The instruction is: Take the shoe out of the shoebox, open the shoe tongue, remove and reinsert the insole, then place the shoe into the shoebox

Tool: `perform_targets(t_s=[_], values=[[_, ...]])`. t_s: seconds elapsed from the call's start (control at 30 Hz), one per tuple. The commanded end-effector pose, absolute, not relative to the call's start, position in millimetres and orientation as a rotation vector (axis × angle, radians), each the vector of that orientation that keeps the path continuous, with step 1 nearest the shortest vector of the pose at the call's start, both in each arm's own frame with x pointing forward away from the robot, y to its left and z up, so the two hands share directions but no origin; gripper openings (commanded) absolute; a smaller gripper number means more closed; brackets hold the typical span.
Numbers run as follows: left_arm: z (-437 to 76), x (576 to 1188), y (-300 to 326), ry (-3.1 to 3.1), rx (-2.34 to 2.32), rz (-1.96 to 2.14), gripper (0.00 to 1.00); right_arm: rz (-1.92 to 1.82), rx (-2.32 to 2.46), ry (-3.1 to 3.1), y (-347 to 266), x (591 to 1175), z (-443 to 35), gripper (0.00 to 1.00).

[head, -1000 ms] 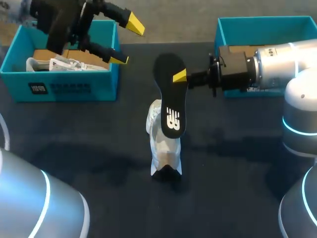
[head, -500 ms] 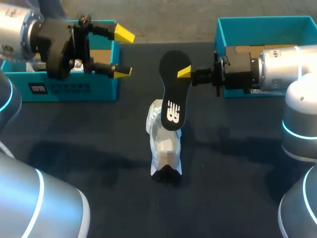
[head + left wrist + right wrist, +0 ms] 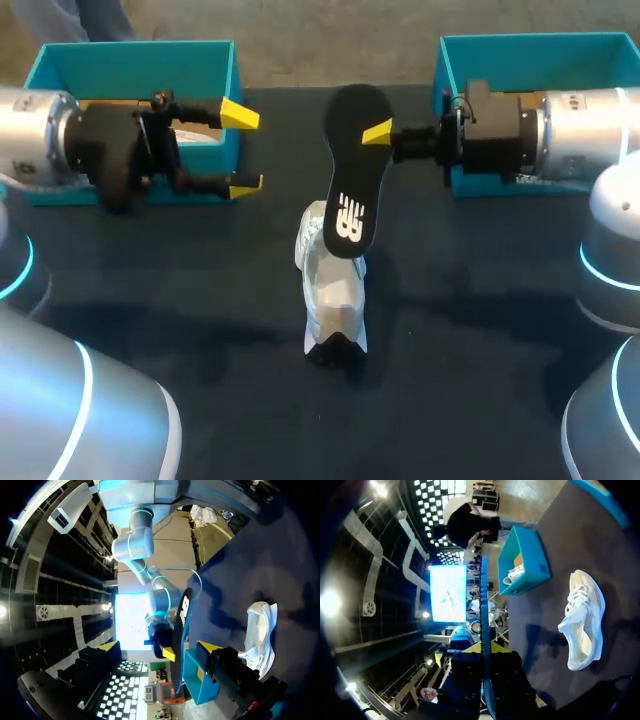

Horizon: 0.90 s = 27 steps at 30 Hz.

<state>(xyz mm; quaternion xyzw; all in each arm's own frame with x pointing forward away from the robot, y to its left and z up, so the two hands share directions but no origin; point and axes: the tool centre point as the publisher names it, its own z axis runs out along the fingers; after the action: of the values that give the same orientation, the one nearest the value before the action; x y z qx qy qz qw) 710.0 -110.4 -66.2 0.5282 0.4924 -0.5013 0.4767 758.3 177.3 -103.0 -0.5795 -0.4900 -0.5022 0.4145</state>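
The white shoe [image 3: 330,285] sits on the table [image 3: 480,380], out of its box. The right gripper [image 3: 368,136] is clamped on the black insole [image 3: 350,185], held raised over the shoe's far end. The left gripper [image 3: 242,150], off to the shoe's left near the teal shoebox [image 3: 140,55], is spread wide and empty.

Judgement: the insole is out and reinsertion is next. That calls for lining the insole up with the shoe's opening, with the shoe likely steadied.
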Motion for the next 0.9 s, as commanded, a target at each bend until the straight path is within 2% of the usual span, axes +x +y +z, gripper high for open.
perform_targets(t_s=[0.03, 0.9], values=[[-76, 708, -124, 1.184, 1.205, -1.219, 1.0, -1.248, -1.448, -1.254, 185, 756, -96, 0.0], [-91, 731, -177, 1.072, 1.179, -1.201, 1.0, -1.24, -1.385, -1.259, 215, 743, -96, 0.0]])
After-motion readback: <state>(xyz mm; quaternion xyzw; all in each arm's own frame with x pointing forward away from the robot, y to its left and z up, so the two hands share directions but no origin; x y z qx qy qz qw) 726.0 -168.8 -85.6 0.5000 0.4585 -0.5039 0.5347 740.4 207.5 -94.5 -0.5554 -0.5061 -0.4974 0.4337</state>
